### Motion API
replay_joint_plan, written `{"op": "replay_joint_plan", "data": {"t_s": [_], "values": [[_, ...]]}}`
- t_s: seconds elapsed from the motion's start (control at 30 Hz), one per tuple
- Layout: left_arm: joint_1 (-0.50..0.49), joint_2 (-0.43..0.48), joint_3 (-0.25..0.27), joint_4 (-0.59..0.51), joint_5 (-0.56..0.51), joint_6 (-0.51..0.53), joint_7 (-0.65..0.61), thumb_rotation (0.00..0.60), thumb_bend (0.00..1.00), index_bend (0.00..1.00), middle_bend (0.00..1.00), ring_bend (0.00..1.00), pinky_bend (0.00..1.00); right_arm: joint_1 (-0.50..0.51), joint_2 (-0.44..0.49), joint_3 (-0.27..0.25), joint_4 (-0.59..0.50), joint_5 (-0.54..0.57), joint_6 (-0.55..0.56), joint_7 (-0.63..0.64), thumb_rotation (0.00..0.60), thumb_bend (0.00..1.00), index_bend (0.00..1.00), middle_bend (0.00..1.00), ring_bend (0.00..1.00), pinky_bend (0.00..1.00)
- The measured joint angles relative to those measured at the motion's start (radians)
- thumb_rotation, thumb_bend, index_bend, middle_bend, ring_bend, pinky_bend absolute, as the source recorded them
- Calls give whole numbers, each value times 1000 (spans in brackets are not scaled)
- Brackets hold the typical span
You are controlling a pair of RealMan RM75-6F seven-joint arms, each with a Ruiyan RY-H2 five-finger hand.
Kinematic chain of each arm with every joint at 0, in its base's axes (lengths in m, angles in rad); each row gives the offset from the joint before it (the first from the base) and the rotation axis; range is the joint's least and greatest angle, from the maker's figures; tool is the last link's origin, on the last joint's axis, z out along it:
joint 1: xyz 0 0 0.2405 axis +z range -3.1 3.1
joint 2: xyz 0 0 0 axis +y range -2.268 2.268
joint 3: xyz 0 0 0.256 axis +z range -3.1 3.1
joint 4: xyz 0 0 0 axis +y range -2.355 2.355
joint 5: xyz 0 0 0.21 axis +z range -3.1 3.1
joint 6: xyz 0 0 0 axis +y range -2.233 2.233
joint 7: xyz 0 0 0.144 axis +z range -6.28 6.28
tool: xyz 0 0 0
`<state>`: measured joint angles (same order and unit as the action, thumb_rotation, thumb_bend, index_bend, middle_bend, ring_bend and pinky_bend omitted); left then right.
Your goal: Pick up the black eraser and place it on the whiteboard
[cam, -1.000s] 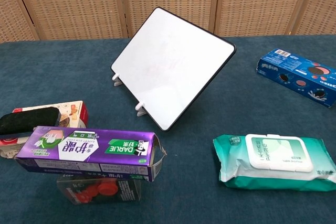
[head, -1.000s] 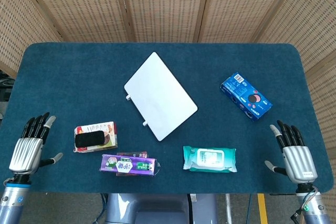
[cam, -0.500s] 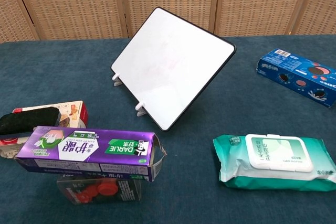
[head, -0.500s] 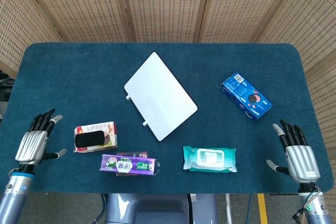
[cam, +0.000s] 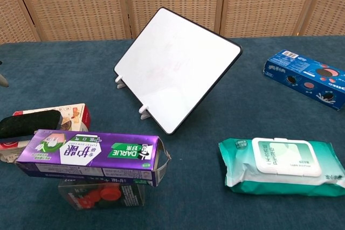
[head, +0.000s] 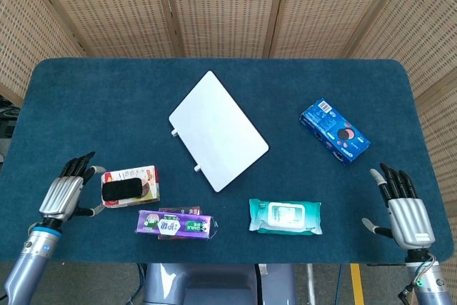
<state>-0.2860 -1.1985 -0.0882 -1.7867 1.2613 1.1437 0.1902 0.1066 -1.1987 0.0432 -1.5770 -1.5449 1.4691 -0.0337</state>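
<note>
since the black eraser lies on a small box at the near left of the tabletop, left robot hand sits just beside it, fingers spread and empty, right robot hand likewise empty, whiteboard propped mid-table.

A table with a dark teal, carpet-like top stands before a folding screen of woven tan panels in wooden frames — grey floor shows beneath its near edge, evenly lit.
</note>
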Motion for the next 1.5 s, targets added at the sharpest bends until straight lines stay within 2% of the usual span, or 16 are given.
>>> {"op": "replay_joint_plan", "data": {"t_s": [0.17, 0.7, 1.5], "values": [[-20, -8, -2, -1, -35, -17, 48, 600, 187, 279, 0, 0, 0, 0, 3, 0, 0, 0, 1, 8, 600, 52, 25, 0, 0, 0], [-114, -70, -36, 20, -274, -89, 172, 600, 201, 284, 0, 0, 0, 2, -4, -6, 2, -3, -10, -2, 600, 51, 25, 0, 0, 0], [-170, -108, -13, -2, -334, -84, 208, 600, 244, 310, 0, 0, 0, -3, -6, -12, 6, -18, 1, 3, 600, 51, 25, 0, 0, 0]]}}
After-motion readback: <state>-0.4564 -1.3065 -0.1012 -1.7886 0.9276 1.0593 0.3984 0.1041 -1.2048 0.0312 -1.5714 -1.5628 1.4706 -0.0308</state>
